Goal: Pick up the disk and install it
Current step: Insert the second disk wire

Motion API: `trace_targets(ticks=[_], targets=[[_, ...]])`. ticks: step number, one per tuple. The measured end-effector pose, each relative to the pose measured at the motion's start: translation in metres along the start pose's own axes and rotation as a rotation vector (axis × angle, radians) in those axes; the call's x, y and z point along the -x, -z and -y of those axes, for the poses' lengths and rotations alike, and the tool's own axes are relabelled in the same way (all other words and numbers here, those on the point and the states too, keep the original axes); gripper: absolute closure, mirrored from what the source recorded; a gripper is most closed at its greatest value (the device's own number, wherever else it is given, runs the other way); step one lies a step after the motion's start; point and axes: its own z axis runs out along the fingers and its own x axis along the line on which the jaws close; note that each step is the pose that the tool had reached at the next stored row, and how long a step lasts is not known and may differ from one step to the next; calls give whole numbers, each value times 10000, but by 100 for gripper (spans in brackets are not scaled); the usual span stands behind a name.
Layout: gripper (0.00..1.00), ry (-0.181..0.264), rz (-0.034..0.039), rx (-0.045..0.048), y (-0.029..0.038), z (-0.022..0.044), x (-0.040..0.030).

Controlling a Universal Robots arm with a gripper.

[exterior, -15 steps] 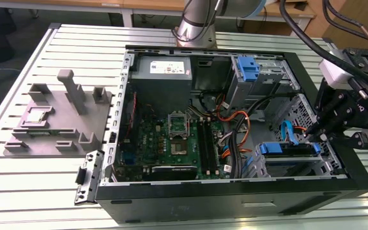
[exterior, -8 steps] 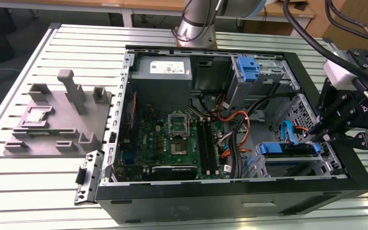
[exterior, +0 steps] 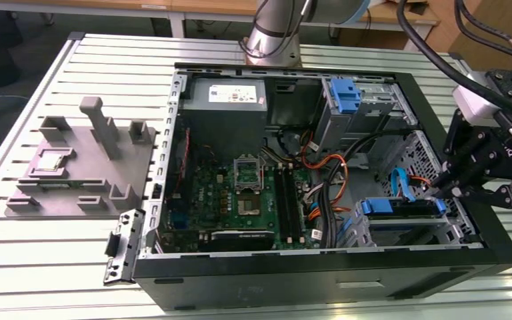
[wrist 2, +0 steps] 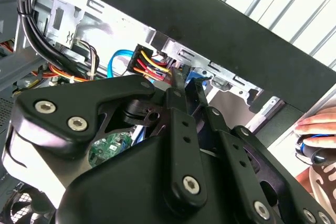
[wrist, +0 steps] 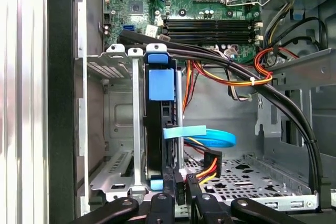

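Black linkage gripper, fingers nearly closed beside the yellow-red cable plug, grip unclear; beyond, black hard drive in blue plastic bracket seated upright in the grey metal drive cage; open black computer case on ribbed aluminium table.

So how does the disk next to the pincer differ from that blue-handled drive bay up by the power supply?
The disk sits in the metal cage at the exterior view's lower right; the blue-handled bay is further back, nearer the grey power supply. The disk's blue bracket runs level there; the bay's handle stands upright. The pincer is at the disk, well away from the bay. Both have bright blue plastic.
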Motion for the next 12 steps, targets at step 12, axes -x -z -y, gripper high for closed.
trace_targets(ticks=[12], targets=[[76,-1,0,0,-1,25,18]])
